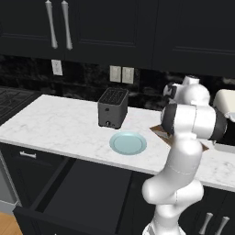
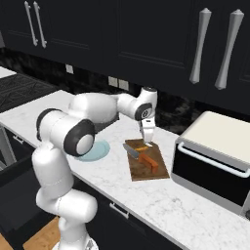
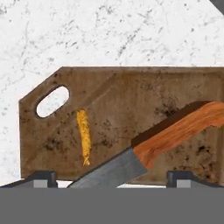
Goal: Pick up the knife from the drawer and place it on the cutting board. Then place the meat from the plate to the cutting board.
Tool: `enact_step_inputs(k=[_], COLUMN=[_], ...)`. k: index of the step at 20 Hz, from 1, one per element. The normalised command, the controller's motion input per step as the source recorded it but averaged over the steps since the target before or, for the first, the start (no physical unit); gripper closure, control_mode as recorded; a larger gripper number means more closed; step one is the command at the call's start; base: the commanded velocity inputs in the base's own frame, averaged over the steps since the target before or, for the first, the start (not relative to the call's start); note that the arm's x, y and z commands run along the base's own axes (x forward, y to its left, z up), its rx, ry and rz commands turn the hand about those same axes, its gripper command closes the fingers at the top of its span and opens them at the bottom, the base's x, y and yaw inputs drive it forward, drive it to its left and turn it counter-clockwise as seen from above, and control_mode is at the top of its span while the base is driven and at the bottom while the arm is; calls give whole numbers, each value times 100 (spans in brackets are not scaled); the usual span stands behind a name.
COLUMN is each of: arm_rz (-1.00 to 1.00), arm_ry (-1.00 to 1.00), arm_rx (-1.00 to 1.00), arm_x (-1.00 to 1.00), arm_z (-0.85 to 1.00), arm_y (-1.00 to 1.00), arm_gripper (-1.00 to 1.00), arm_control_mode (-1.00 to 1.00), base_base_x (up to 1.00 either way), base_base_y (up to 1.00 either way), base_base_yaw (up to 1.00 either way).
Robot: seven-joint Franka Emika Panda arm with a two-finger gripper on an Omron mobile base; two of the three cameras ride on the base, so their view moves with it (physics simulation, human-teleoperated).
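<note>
Marble counter (image 2: 195,215) carries cutting board (image 2: 146,161) beside microwave (image 2: 215,166); knife (image 3: 153,153), meat (image 3: 84,136) on it; gripper (image 2: 148,142) spread apart.

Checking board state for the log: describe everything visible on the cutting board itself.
The cutting board is a thin brown wooden slab, stained and speckled, with one clipped corner and an oval hole near one end. It lies flat on the white marble counter, between the plate and the microwave. The knife and the meat lie on it, apart.

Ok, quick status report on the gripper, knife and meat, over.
Gripper open above cutting board. Knife and meat both on board, apart. Plate bare. Nothing in the way.
</note>
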Motion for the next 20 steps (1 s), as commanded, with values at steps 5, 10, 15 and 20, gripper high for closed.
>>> enact_step_inputs(k=[5,10,15,20], arm_rz=[22,7,0,0], arm_ry=[-15,-18,-28,-31], arm_rx=[3,5,2,0], arm_x=[-100,-100,-100,-100], arm_z=[-8,-20,-6,23], arm_y=[57,97,95,81], arm_gripper=[-100,-100,-100,-100], arm_control_mode=[-100,-100,-100,-100], base_base_x=[0,0,0,0], base_base_y=[0,0,0,0], base_base_yaw=[0,0,0,0])
